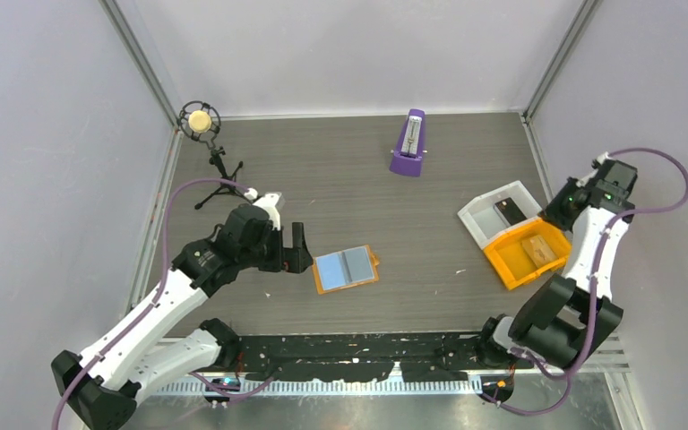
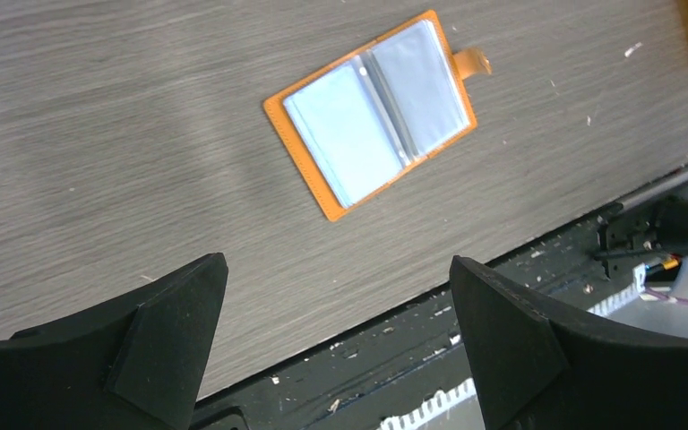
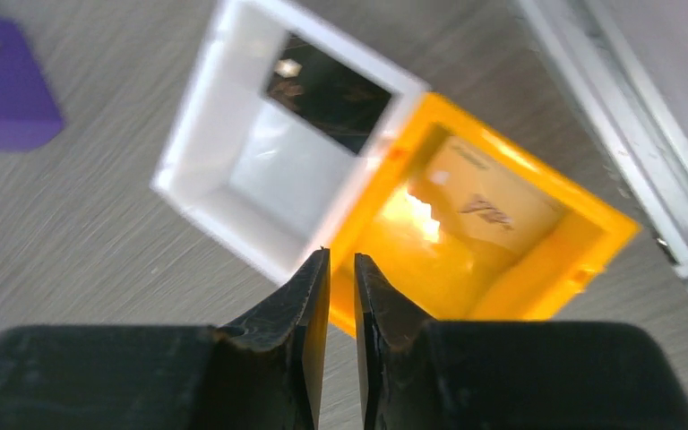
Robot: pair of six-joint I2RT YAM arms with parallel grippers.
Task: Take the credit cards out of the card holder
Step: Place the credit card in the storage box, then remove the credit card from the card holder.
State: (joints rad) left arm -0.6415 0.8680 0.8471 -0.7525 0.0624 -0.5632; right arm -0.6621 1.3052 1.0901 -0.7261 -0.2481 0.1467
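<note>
Item: small flat orange folding card holder (image 2: 372, 112), lying open near the front of the grey wood-grain table (image 1: 322, 179). Its clear, bluish pockets are empty. Black credit card (image 3: 327, 90) lies in the white plastic bin (image 3: 197, 161), which touches the orange plastic bin (image 3: 609, 224). Left gripper (image 2: 337, 262): jaws spread wide, empty, just left of the holder. Right gripper (image 3: 340, 258): above the bins, jaws parted by a slit, holding nothing. Purple metronome (image 1: 409, 143): far side.
</note>
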